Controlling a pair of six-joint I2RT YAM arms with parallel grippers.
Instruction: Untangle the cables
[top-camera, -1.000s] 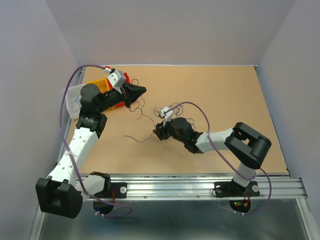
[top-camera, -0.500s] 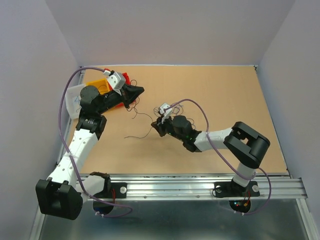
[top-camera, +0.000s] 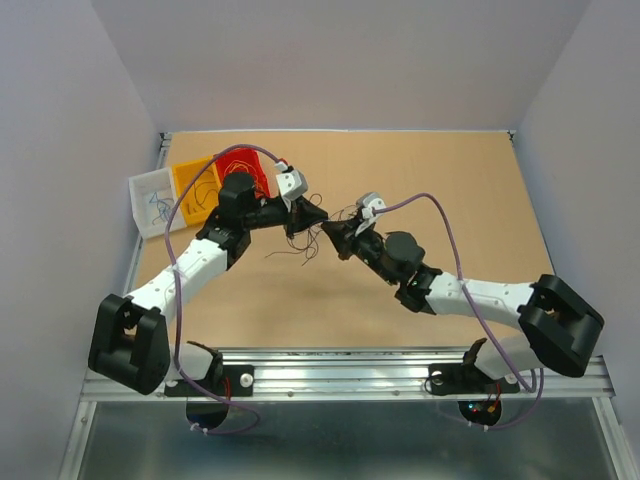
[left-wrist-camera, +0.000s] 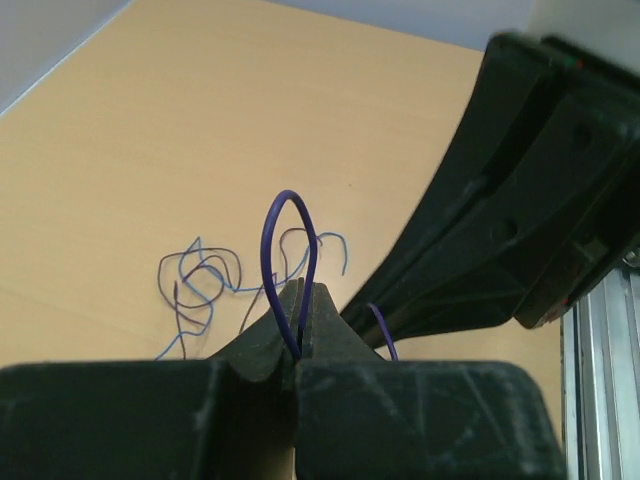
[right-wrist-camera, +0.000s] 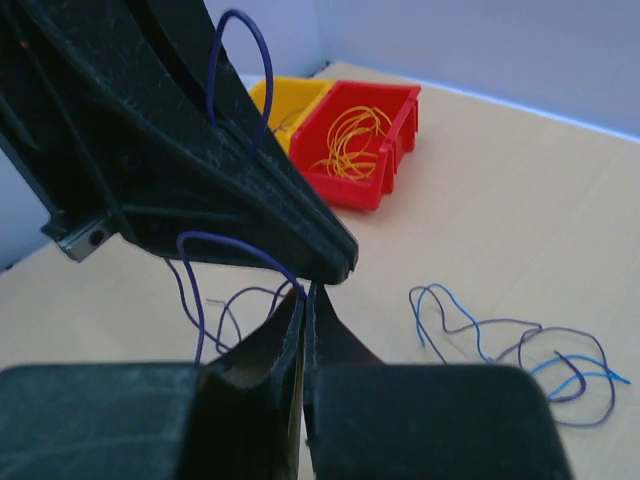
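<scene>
Above the middle of the counter (top-camera: 450, 200), the left claw (left-wrist-camera: 301, 300) and right claw (right-wrist-camera: 304, 298) meet, each pinching a thin purple-blue cable (left-wrist-camera: 285, 240). More thin, curly cables (right-wrist-camera: 520, 345) lie loose below.

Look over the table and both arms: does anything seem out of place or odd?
Loose blue and purple wires lie tangled on the table, outside the red bin. Both grippers, left and right, have shut jaws pinching one purple wire.
</scene>
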